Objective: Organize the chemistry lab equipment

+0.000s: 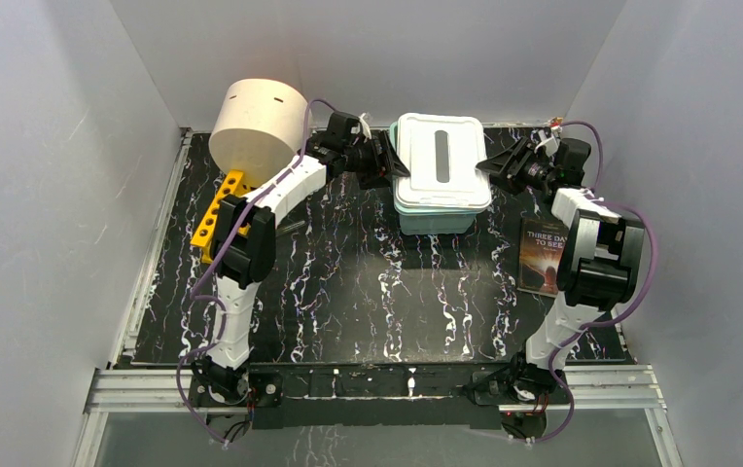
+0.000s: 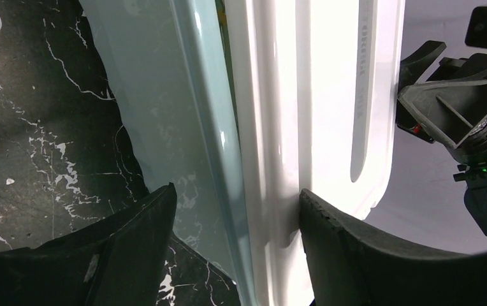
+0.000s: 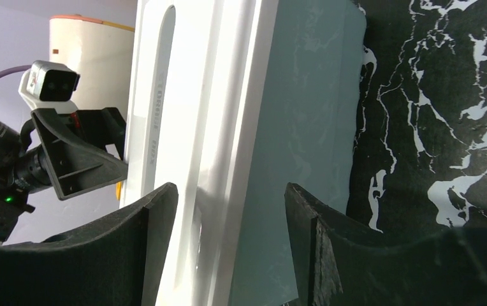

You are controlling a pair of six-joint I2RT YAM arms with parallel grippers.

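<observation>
Top external: the yellow holed rack (image 1: 210, 226) lies on the tabletop (image 1: 368, 282), back along the left arm near its elbow and well apart from the left hand (image 1: 387, 161). No other lab equipment shows. The left hand and right hand (image 1: 497, 165) flank the white lid (image 1: 441, 156) of a teal bin (image 1: 436, 219). A cream cylinder (image 1: 256, 122) crowds the left hand's outer side. A book (image 1: 543, 255) lies nearer the right arm's hand than its base. Open tabletop lies on the arms' side of the bin.

Left wrist: hand spread wide and astride the lid rim. One finger (image 2: 330, 236) is against the lid and the other stands off the bin wall.

Right wrist: hand likewise wide, straddling the rim; contact unclear.

Handling, judged: the rack looks stiff, light and sturdy, so grasp it across its narrow width. The glossy lid is likely slippery; take it by the rim.
</observation>
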